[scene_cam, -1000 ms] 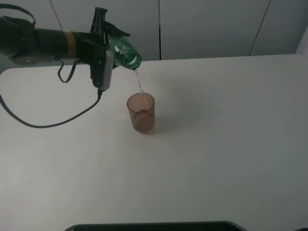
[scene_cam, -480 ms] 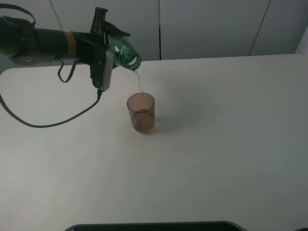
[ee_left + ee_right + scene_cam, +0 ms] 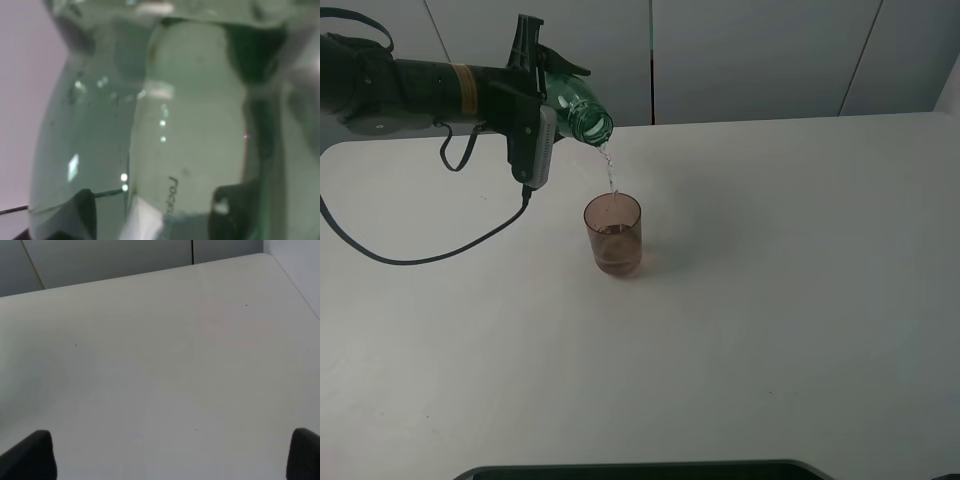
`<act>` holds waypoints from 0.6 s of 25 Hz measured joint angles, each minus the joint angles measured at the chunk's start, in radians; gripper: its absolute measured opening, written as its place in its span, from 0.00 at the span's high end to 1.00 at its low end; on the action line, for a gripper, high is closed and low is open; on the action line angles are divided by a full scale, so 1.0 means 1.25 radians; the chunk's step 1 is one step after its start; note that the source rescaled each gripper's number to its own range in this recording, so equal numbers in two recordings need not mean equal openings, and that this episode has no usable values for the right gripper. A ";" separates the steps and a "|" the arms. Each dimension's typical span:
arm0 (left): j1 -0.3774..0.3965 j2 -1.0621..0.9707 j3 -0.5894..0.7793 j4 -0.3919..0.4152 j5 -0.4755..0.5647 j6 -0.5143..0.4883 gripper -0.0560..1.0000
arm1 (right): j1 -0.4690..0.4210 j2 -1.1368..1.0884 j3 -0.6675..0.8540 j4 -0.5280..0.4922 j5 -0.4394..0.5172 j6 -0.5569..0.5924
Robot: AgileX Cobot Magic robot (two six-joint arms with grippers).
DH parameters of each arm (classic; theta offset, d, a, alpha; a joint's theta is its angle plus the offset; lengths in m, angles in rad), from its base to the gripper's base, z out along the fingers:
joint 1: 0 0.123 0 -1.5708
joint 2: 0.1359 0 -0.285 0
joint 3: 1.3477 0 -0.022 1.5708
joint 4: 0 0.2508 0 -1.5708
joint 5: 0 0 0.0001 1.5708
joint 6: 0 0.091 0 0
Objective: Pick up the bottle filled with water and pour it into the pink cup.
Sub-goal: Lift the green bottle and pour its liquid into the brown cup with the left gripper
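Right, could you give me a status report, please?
Left tool shut on bottle, tilted; water streaming into pink cup. Right tool open, empty. Nothing in the way.

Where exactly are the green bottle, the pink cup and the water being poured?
green bottle [image 3: 576, 106]: exterior high view, on its shoulder just behind the neck.
pink cup [image 3: 613, 240]: exterior high view, on its side wall.
water stream [image 3: 609, 176]: exterior high view, midway between bottle mouth and cup.

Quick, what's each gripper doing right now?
Left gripper: closed, holding the green bottle.
Right gripper: open, holding nothing.
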 joint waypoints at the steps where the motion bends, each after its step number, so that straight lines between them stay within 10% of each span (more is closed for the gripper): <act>1: 0.000 0.000 0.000 0.000 0.000 0.001 0.95 | 0.000 0.000 0.000 0.000 0.000 0.000; 15: 0.000 0.000 0.000 -0.009 0.000 0.019 0.95 | 0.000 0.000 0.000 0.000 0.000 0.000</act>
